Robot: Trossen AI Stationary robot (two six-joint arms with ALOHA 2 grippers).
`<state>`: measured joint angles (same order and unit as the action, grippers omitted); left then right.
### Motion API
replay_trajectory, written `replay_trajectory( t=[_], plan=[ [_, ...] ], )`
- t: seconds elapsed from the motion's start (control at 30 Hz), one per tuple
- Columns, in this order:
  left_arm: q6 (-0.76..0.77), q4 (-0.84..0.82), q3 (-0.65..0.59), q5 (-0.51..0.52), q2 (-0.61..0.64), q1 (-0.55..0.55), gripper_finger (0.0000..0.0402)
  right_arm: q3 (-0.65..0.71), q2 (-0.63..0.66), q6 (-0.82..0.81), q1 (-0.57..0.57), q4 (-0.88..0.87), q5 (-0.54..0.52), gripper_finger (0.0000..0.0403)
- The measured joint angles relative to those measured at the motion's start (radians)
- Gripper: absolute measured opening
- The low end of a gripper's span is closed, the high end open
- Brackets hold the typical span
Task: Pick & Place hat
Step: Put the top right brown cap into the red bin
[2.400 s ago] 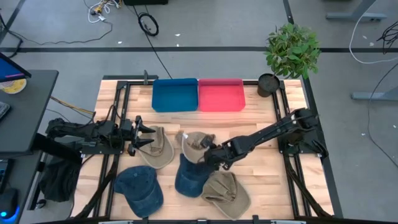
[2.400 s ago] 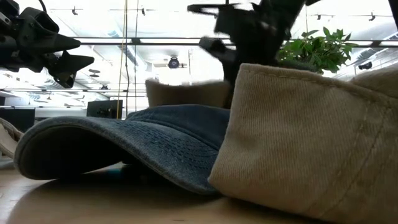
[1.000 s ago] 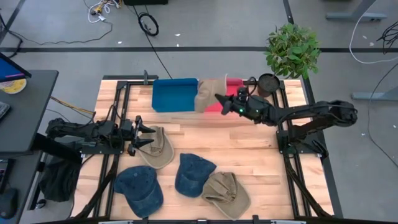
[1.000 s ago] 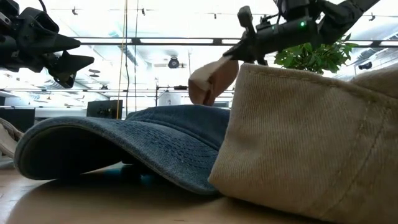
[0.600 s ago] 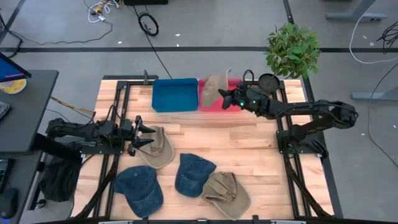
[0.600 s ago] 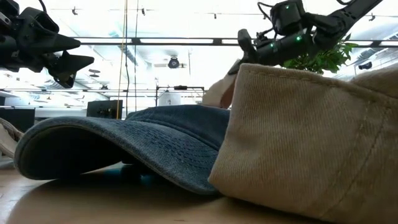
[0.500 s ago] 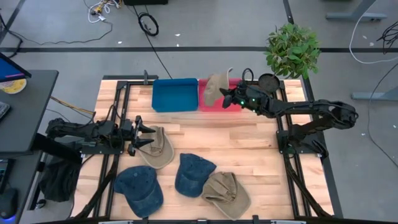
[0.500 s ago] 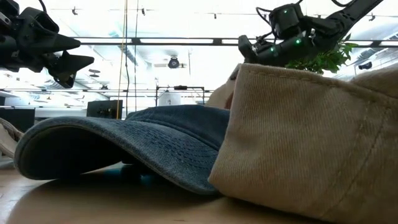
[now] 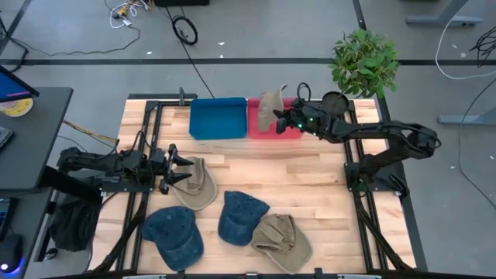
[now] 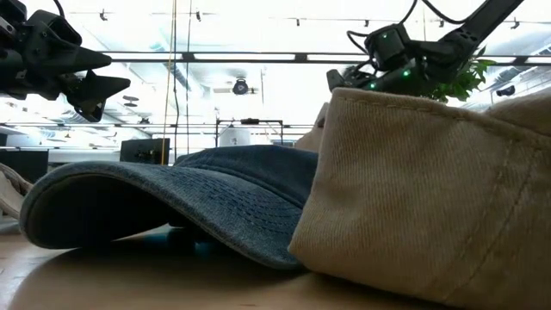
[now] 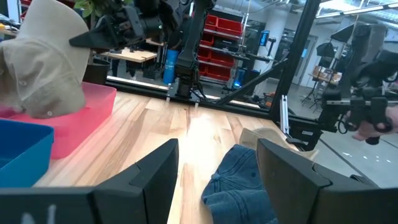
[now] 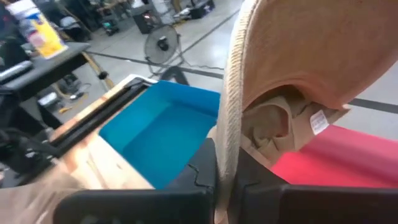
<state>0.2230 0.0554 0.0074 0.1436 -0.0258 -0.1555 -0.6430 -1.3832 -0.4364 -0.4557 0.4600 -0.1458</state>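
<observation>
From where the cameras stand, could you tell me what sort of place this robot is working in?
Most likely a robotics lab or workshop. The wooden table stands on a bare grey floor with loose cables, red storage bins line shelving behind it, and long ceiling lights run over an open hall.

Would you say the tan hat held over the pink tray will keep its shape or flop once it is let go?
Probably flop: the tan hat hangs folded from the right gripper, pinched by its brim. It seems light, soft cloth, so it should slump into the pink tray rather than roll.

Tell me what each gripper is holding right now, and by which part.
The right gripper is shut on the tan hat, pinching its brim edge over the red bin. The left gripper is open, holding nothing.
</observation>
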Motion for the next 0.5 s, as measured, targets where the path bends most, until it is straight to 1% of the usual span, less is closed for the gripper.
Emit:
replay_trajectory(
  t=[0.13,0.33,0.5],
  plan=[
    [0.000,0.000,0.000,0.000,0.000,0.000,0.0220,0.000,-0.049,-0.026,0.000,0.073,0.007,0.0004],
    [0.000,0.000,0.000,0.000,0.000,0.000,0.0220,0.000,-0.115,-0.053,0.000,0.106,0.008,0.0004],
    [0.001,0.000,0.000,0.000,0.000,0.000,0.0220,0.000,-0.153,-0.081,0.001,0.169,0.015,0.0006]
  ],
)
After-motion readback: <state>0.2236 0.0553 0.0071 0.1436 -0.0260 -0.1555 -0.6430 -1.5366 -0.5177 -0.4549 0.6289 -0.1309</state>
